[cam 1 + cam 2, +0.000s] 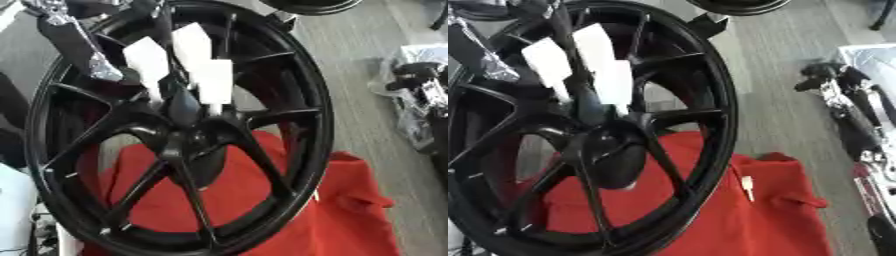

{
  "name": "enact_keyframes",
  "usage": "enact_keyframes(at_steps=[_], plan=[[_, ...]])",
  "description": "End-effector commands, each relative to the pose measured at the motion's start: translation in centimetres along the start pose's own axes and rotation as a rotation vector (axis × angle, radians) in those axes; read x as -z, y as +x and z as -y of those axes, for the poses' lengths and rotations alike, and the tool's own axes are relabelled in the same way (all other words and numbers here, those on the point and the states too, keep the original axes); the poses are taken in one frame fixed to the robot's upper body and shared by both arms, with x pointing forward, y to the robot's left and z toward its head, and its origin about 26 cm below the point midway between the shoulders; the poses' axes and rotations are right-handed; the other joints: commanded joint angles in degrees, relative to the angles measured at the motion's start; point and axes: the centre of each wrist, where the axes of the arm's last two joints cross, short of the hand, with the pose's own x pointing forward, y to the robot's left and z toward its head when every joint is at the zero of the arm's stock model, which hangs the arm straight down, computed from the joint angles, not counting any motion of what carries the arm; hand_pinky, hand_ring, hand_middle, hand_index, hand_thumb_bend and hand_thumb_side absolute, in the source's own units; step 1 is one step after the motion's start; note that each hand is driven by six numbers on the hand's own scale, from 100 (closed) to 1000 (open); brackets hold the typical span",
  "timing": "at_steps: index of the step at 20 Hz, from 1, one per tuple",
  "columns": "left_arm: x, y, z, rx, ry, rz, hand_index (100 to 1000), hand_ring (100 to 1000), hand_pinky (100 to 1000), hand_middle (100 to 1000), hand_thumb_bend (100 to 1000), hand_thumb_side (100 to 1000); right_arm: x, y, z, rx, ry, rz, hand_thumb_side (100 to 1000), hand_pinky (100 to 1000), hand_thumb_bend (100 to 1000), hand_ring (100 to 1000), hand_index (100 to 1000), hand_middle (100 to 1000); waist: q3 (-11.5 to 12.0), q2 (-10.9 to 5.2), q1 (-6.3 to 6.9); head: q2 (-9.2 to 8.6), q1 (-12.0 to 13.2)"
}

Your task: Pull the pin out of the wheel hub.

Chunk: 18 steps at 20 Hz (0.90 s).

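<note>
Left eye view showed the left hand [179,75] at the hub [188,132] of the black wheel [306,125], white pegs [213,80] bunched there; whether the hand gripped the pin I couldn't tell. Pin itself hidden. Right hand [842,82] sat idle, well apart, fingers unclear. Risk: a skewed pull could jam the pin or tip the wheel off the red cloth [350,210].

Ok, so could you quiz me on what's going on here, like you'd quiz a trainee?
1. True or false: the wheel is silver.
2. What colour is the cloth lying under the wheel? A blue, B red, C green.
3. Fill in: the robot's ___ hand reaches to the wheel's hub.

Key: 1 false, it is black. 2 B. 3 left, since its arm enters from the upper left.
</note>
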Motion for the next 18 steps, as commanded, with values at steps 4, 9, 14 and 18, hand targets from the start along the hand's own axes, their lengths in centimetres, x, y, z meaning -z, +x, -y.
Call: enact_keyframes(at_steps=[4,9,14,18], plan=[[-0.84,-0.39,-0.71,0.163,-0.195,0.104,702,773,811,641,341,100,0.45,0.68,0.29,-0.025,0.008,0.017,549,935,100,628,682,662,-0.1,-1.11,-0.03,-0.5,0.2],[-0.9,-0.32,-0.84,0.147,-0.178,0.111,662,755,801,604,292,100,0.45,0.6,0.3,-0.029,0.004,0.01,551,935,100,628,682,662,-0.2,-1.13,0.0,-0.38,0.2],[-0.86,-0.22,-0.85,0.137,-0.177,0.106,559,707,778,530,268,100,0.47,0.62,0.27,-0.029,0.003,0.01,551,935,100,627,683,662,-0.2,-1.12,0.01,-0.31,0.2],[-0.83,-0.24,-0.82,0.136,-0.181,0.1,445,623,747,442,236,100,0.47,0.62,0.28,-0.028,0.002,0.009,551,935,100,627,683,663,-0.3,-1.13,0.02,-0.21,0.3]])
